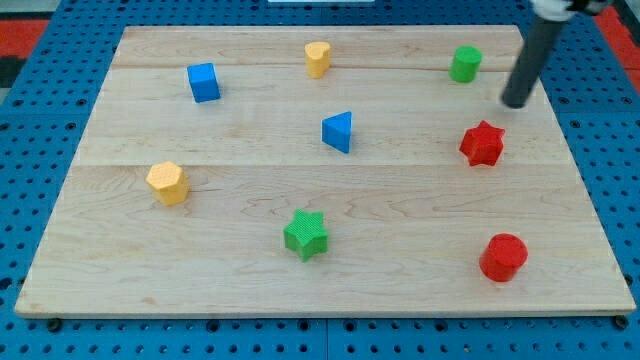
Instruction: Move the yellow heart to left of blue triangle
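Note:
The yellow heart (317, 58) sits near the view's top, middle of the wooden board. The blue triangle (338, 131) lies below it and slightly to the right, near the board's centre. My tip (516, 102) is at the view's upper right, far right of both blocks, just right of and below the green cylinder (465, 63) and above the red star (482, 144). It touches no block.
A blue cube (203, 82) is at the upper left, a yellow hexagon (168, 183) at the left, a green star (306, 235) at the bottom middle, a red cylinder (503, 257) at the lower right. The board (120, 270) rests on a blue pegboard surface.

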`<state>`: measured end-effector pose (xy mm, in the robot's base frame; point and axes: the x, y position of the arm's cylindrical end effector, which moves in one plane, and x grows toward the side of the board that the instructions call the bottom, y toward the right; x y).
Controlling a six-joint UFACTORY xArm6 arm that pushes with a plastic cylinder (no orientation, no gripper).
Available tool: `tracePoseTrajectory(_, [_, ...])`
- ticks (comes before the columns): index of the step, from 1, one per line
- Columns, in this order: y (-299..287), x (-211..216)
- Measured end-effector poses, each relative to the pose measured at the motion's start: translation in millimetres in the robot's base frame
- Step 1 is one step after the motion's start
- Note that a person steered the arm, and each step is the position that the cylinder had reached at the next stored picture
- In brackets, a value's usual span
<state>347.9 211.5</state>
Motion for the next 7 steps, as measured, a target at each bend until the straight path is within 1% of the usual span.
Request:
tracePoseTrajectory(1, [-117,-17])
tracePoseTrajectory(2, [-151,-69])
tracePoseTrajectory(3, [-136,-128])
tracePoseTrajectory(4, [-217,-120])
tracePoseTrajectory(5, [-237,-65])
tracePoseTrajectory(6, [-238,-30])
tracePoseTrajectory(7, [-244,-6])
